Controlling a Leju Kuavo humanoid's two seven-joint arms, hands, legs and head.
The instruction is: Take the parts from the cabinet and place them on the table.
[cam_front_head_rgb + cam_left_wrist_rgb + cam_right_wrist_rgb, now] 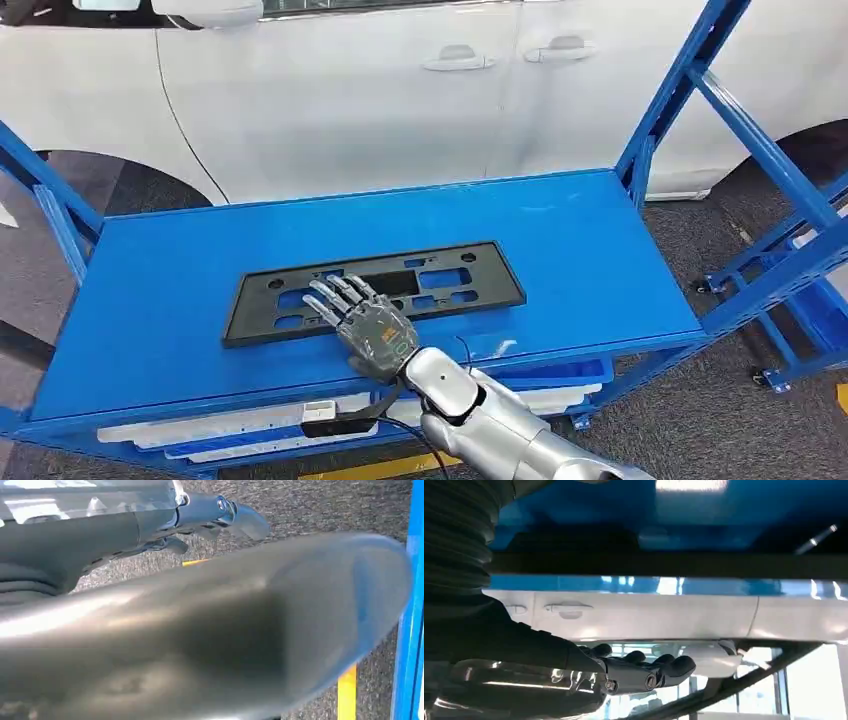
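Held flat with fingers spread, empty right robot hand [368,327] hovering over flat black perforated plastic panel [375,290] on blue metal table [590,250].

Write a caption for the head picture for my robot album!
Robot's right hand hovers over the black plate on a blue table.

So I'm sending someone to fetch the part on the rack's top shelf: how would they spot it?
Find the blue rack beside the white car. On its top shelf lies a flat black rectangular plate, under the right hand. Unlike the pale parts below, it is black, with cutouts.
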